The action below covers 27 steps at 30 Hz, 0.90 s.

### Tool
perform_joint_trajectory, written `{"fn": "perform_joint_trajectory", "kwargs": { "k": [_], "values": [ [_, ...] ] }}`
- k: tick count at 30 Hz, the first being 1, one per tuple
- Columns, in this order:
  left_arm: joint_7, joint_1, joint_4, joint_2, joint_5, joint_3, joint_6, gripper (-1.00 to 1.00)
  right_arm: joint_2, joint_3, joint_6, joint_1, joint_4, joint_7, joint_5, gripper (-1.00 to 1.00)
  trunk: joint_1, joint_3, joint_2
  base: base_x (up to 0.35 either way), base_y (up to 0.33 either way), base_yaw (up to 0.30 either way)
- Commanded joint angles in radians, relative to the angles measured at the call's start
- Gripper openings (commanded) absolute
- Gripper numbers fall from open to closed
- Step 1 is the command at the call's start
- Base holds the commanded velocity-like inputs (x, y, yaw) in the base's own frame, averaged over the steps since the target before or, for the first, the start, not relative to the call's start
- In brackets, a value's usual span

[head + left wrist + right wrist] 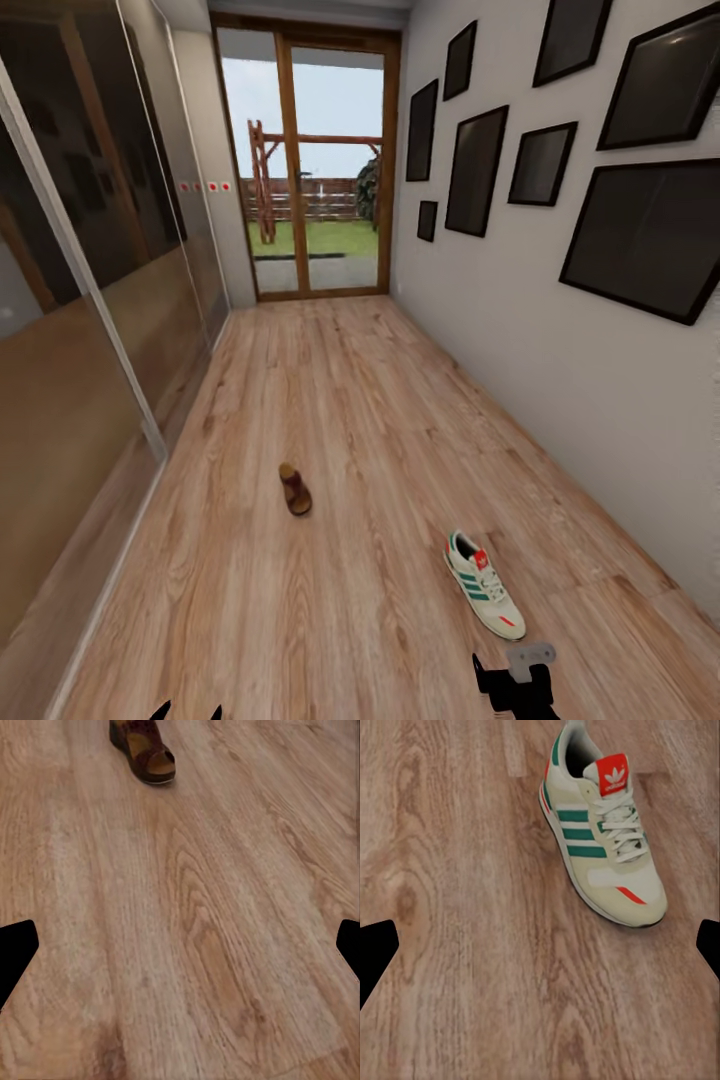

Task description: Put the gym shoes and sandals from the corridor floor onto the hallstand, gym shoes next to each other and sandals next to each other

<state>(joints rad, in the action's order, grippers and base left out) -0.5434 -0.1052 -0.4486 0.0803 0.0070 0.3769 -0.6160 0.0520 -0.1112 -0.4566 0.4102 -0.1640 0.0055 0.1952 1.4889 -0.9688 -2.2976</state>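
One white lace-up gym shoe with green side stripes and a red-orange tongue (484,597) lies on the light brown wood-grain plank floor (330,420), near and to the right, its toe pointing toward the robot. A dark reddish-brown leather sandal with a tan sole (295,489) lies farther off and left of centre, well apart from the shoe. Beyond them the corridor runs to a wood-framed glass door (310,170); dark picture frames (655,235) hang on the right wall.

The right hand (515,685) hangs low, just near of the shoe's toe; in its wrist view the shoe (601,829) lies ahead of the spread, empty fingers (375,956). The left hand (187,712) is likewise open and empty, with the sandal (144,750) far ahead of it.

The step in hand looks like the approach to the gym shoe. It would go best with the right hand brought over the middle of the shoe, jaws turned across its narrow width, then lowered to clamp the sides by the laces, not the soft toe or the collar, which may fold and let it slip.
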Motion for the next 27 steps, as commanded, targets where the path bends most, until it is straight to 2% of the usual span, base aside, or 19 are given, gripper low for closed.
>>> {"fn": "perform_joint_trajectory", "kwargs": {
  "k": [1, 18, 27],
  "values": [
    [-0.01, -0.001, 0.001, -0.001, 0.001, 0.007, -0.001, 1.0, -0.001, -0.008, -0.004, 0.001, 0.001, 0.001, 0.01, 1.0, 0.0, 0.0, 0.0, 0.338, 0.096, -0.278],
    [-0.01, -0.001, 0.001, 0.0, 0.001, 0.007, -0.001, 1.0, 0.0, -0.01, -0.004, 0.001, 0.001, 0.001, 0.009, 1.0, 0.0, 0.009, 0.0, 0.335, 0.101, -0.282],
    [-0.01, -0.001, 0.001, -0.001, 0.001, 0.007, -0.001, 1.0, 0.0, -0.01, -0.004, 0.001, 0.001, 0.001, 0.009, 1.0, 0.0, 0.015, 0.0, 0.293, 0.185, -0.283]
  ]
}}
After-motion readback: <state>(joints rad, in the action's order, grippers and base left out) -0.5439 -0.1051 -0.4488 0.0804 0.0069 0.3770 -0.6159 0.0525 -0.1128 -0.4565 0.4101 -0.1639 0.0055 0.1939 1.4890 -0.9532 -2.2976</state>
